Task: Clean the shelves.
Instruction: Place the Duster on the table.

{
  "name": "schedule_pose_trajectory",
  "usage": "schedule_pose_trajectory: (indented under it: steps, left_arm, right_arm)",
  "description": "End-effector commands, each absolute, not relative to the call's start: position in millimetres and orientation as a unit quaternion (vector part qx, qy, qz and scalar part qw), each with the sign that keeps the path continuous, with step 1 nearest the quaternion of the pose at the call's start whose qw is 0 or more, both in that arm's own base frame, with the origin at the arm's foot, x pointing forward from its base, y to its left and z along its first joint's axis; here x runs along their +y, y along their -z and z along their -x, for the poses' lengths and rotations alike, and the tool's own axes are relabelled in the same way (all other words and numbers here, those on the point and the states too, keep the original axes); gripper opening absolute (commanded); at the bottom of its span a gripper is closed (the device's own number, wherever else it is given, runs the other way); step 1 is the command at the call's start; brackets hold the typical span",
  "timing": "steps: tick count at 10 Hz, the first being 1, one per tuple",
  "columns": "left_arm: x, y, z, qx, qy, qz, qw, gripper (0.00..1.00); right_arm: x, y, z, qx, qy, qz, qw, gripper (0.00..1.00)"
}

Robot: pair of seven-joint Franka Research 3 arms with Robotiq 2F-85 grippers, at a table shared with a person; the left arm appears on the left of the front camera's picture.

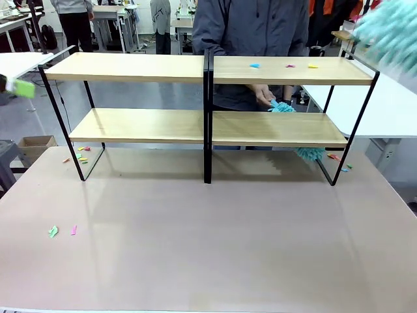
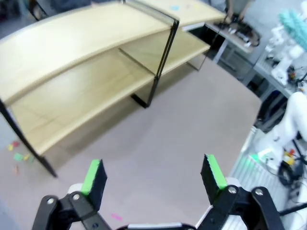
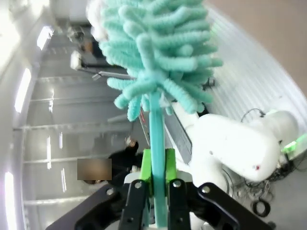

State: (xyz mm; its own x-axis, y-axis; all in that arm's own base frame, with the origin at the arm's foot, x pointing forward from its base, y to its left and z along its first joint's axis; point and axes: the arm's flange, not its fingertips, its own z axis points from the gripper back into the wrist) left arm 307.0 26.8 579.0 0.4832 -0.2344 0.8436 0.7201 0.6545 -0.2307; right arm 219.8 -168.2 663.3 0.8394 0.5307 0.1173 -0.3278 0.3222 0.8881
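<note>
The right claw squeezes the handle of a fluffy teal duster. The left claw hangs wide apart over the surface, near the shelves. Paper bits lie on the top board.

The left gripper hangs above the tabletop with its green-padded black fingers spread wide apart and bare, while the right gripper is clamped (pads pressed flat) on a teal duster's thin handle.

The shelves are smooth matt light-wood boards in thin black metal; the duster is fluffy cloth.
</note>
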Motion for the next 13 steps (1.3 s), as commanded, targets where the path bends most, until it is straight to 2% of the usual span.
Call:
schedule_pose_trajectory:
  steps: [1, 2, 4, 5, 6, 7, 8, 10, 12, 13]
  left_arm:
    - [13.4, -525.1, -301.6, -0.365, 0.252, 0.352, 0.824, 1.0]
    - [-2.6, -503.5, -303.8, -0.357, 0.237, 0.37, 0.825, 1.0]
    - [-41.5, -460.5, -300.6, -0.337, 0.205, 0.434, 0.81, 1.0]
    - [-47.7, -447.6, -297.3, -0.294, 0.19, 0.425, 0.835, 1.0]
    - [-5.2, -521.0, -344.8, -0.326, 0.222, 0.409, 0.823, 1.0]
    - [-5.2, -521.0, -344.8, -0.326, 0.222, 0.409, 0.823, 1.0]
    - [-24.1, -503.4, -355.5, -0.3, 0.204, 0.426, 0.829, 1.0]
    - [-41.8, -474.5, -365.0, -0.31, 0.145, 0.49, 0.801, 1.0]
    - [-29.5, -441.2, -370.9, -0.308, 0.07, 0.481, 0.817, 1.0]
    - [-25.8, -422.4, -370.6, -0.275, 0.048, 0.479, 0.832, 1.0]
  right_arm:
    - [-93.6, -625.4, -241.4, 0.141, -0.309, -0.469, 0.815, 0.12]
    - [-51.3, -600.1, -245.7, 0.162, -0.31, -0.441, 0.827, 0.12]
    - [-31.6, -564.7, -244.5, 0.185, -0.28, -0.396, 0.855, 0.12]
    - [-48.2, -571.9, -266.3, 0.201, -0.297, -0.459, 0.813, 0.12]
    - [-48.2, -571.9, -266.3, 0.201, -0.297, -0.459, 0.813, 0.12]
    - [-22.2, -552.4, -267.4, 0.217, -0.286, -0.426, 0.83, 0.12]
    - [-1.5, -530.3, -280.4, 0.235, -0.271, -0.405, 0.841, 0.12]
    - [25.5, -475.7, -300.5, 0.245, -0.267, -0.382, 0.85, 0.12]
    - [22.6, -450.5, -308.0, 0.242, -0.241, -0.383, 0.858, 0.12]
    - [18.8, -446.4, -310.9, 0.239, -0.231, -0.386, 0.861, 0.12]
